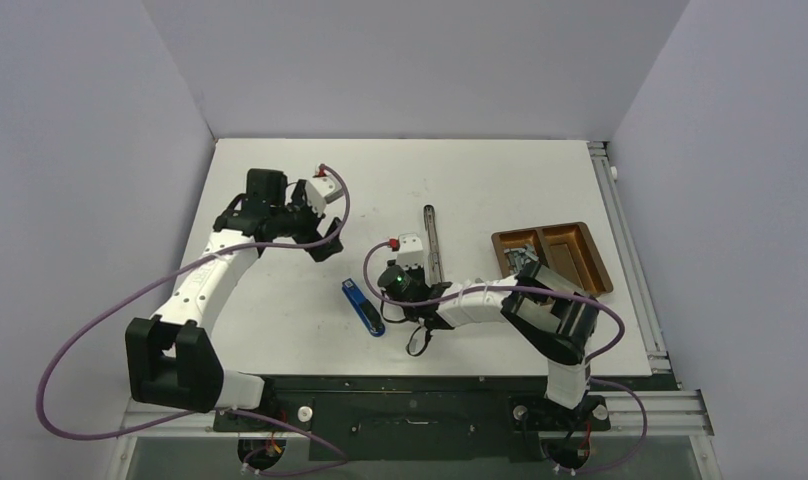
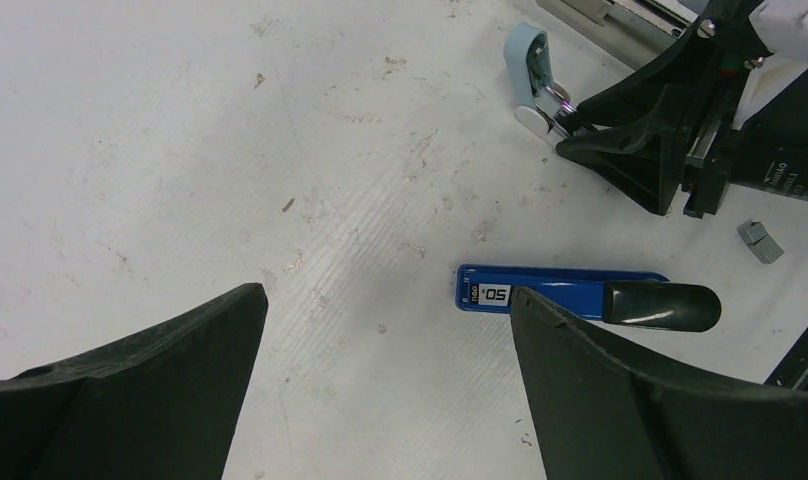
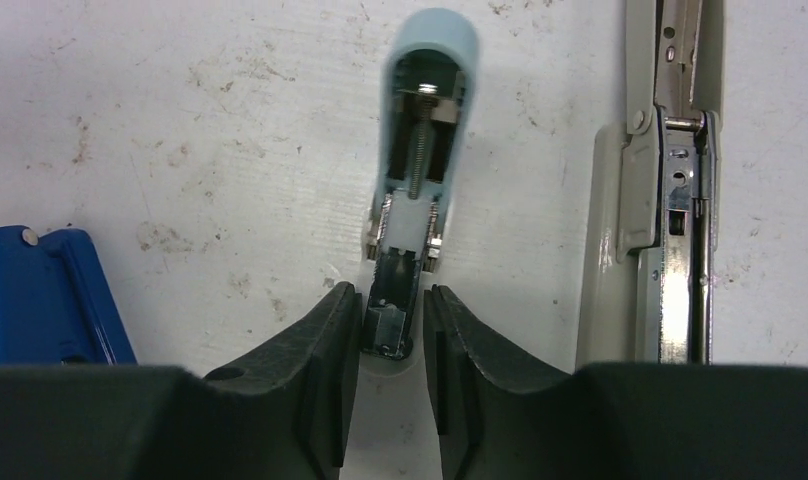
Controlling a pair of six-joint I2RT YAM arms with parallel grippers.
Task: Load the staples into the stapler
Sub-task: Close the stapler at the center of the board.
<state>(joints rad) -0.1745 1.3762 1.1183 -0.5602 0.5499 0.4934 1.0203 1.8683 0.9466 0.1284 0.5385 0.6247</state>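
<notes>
A small pale blue stapler (image 3: pixel 420 110) lies open on the table, its metal channel (image 3: pixel 392 300) facing up. My right gripper (image 3: pixel 390 292) straddles the channel's near end, jaws a narrow gap apart. A silvery staple strip (image 3: pixel 384 325) sits in the channel between them. In the top view this gripper (image 1: pixel 390 298) is at mid-table. More staples (image 1: pixel 521 258) lie in the brown tray (image 1: pixel 580 262). One loose strip (image 2: pixel 760 241) lies on the table. My left gripper (image 2: pixel 387 295) is wide open and empty, above bare table, left of the blue stapler (image 2: pixel 560 295).
A long beige stapler (image 3: pixel 660 200) lies opened just right of the pale blue one; it also shows in the top view (image 1: pixel 432 240). The blue stapler (image 1: pixel 363 307) lies left of my right gripper. The left gripper (image 1: pixel 325 240) hovers further left and back.
</notes>
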